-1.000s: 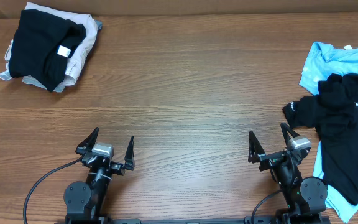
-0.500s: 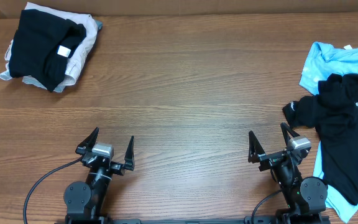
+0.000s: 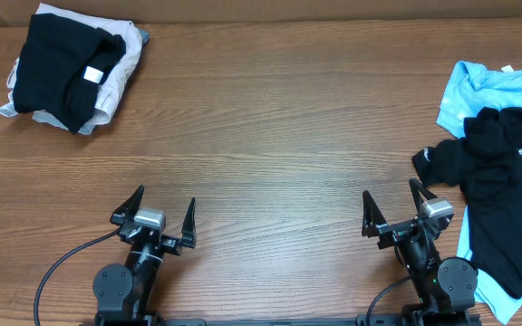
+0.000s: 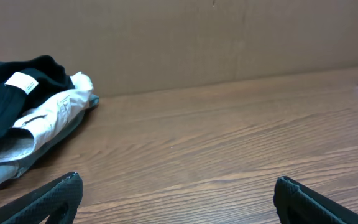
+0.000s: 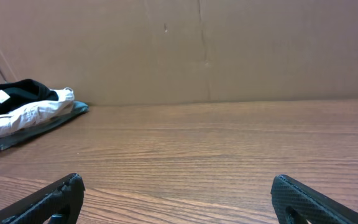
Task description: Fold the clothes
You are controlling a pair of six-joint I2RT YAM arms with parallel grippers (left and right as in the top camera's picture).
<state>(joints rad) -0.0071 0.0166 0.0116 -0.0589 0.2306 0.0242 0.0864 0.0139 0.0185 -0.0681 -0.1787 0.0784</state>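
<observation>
Clothes [image 3: 501,226] are piled on the counter [image 3: 270,136]: black T-shirt [image 3: 57,63] on beige shorts [image 3: 120,77] at its far left corner, lettered black shirt [image 3: 497,181] over light blue shirt [image 3: 483,86] at its right edge. Left claw [image 3: 165,197] and right claw [image 3: 390,192] are held apart, empty, at its near edge.

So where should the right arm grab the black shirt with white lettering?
The bunched edge of the lettered black shirt that juts left onto the table, coming in from the left with the open right pincer. That lobe lies off the light blue shirt, so pinching there likely lifts only the black one.
</observation>
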